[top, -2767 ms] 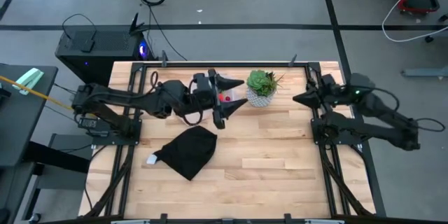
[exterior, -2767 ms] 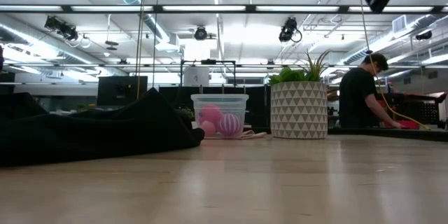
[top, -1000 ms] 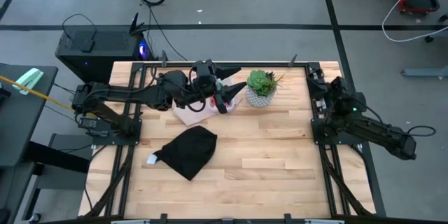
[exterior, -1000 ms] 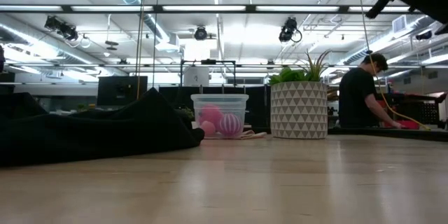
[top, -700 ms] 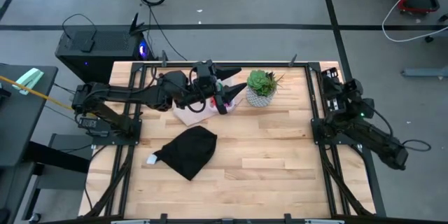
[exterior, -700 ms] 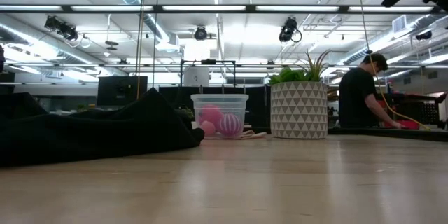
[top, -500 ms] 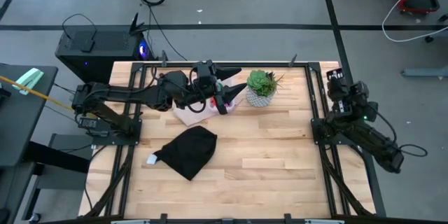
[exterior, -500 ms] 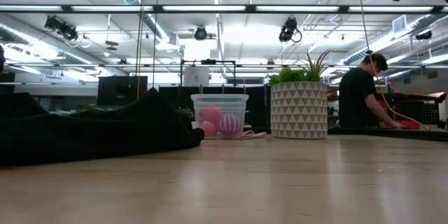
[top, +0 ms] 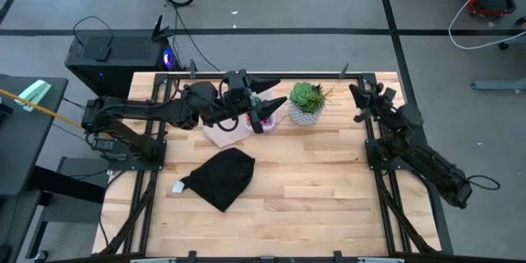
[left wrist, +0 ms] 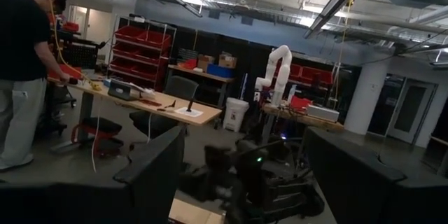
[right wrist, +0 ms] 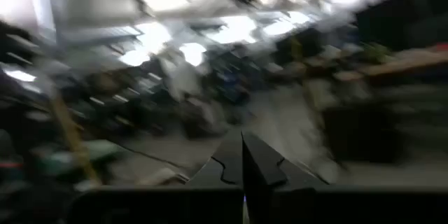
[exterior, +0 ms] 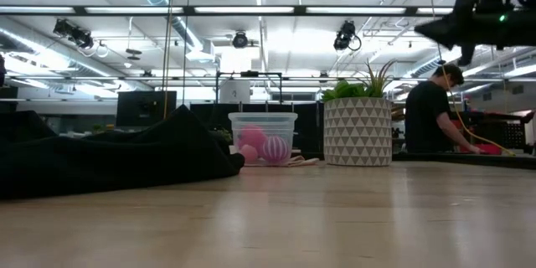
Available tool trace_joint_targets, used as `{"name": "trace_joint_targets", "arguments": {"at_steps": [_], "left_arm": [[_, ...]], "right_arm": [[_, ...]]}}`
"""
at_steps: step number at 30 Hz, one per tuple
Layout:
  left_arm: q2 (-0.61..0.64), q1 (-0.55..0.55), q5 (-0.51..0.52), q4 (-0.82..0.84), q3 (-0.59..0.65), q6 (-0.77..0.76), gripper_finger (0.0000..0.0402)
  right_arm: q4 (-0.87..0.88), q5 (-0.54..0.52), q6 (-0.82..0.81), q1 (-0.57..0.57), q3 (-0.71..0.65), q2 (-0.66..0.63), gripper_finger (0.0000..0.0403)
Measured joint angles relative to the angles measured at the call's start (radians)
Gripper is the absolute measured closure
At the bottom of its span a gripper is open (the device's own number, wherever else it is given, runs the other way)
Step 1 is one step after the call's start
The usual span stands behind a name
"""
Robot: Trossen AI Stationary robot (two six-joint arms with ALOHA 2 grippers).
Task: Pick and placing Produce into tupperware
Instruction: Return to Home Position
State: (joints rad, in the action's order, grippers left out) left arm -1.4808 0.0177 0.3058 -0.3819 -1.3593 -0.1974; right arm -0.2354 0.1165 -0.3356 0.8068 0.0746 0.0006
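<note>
The wooden table (top: 312, 181) is flanked by both dark arms. The left arm is stretched across the far part of the table, and the left gripper (top: 278, 94) is held in the air over the tupperware (exterior: 262, 138). Its fingers (left wrist: 150, 175) are spread wide apart, and nothing is held between them or touched by them. In the low view the tub is seen standing free, with no part of the gripper at its rim.

The right arm is drawn in along the table's right edge. The right gripper (right wrist: 242, 140) is raised well above the tabletop, to the right of the plant pot (exterior: 358, 131). Its two fingers are pressed together along a thin seam, and nothing is clamped in them.

A crumpled black cloth (top: 220, 177) is spread on the near left part of the table. A pale pinkish sheet (top: 223, 134) is laid under the left arm, beside the tub.

The tupperware is set on the table just left of the plant pot, upright and uncovered. Inside it a pink piece (exterior: 249, 141) and a magenta striped piece (exterior: 275, 148) are seen side by side. A person (exterior: 430, 117) is seen in the room beyond.
</note>
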Motion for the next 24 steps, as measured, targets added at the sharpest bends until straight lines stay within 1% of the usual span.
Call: {"name": "trace_joint_targets", "arguments": {"at_steps": [2, 6, 9, 11, 15, 18, 20, 24], "left_arm": [[0.002, -0.002, 0.0, 0.002, 0.0, 0.0, 0.01], [0.004, -0.009, 0.0, 0.012, 0.0, 0.001, 0.0099], [0.004, -0.013, 0.001, 0.017, 0.0, 0.0, 0.0099], [0.004, -0.017, 0.0, 0.021, 0.0, -0.001, 0.01], [0.004, -0.024, 0.0, 0.03, 0.0, -0.013, 0.01], [0.004, -0.029, 0.001, 0.032, 0.0, -0.025, 0.0099], [0.004, -0.036, 0.0, 0.033, 0.0, -0.026, 0.01], [0.004, -0.048, 0.0, 0.037, 0.0, -0.027, 0.01]], "right_arm": [[0.072, -0.042, 0.032, 0.01, 0.0, 0.0, 0.0403], [0.189, -0.066, 0.061, 0.026, 0.0, 0.0, 0.0403], [0.176, -0.063, 0.053, 0.03, -0.031, -0.001, 0.0403], [0.123, -0.055, 0.022, 0.029, -0.065, -0.001, 0.0403], [0.125, -0.04, 0.013, 0.011, -0.067, -0.001, 0.0403], [0.089, 0.012, -0.012, -0.024, -0.067, -0.001, 0.0403], [0.1, 0.025, -0.032, -0.066, -0.067, 0.0, 0.0403], [0.1, 0.045, -0.046, -0.203, -0.067, -0.001, 0.0403]]}}
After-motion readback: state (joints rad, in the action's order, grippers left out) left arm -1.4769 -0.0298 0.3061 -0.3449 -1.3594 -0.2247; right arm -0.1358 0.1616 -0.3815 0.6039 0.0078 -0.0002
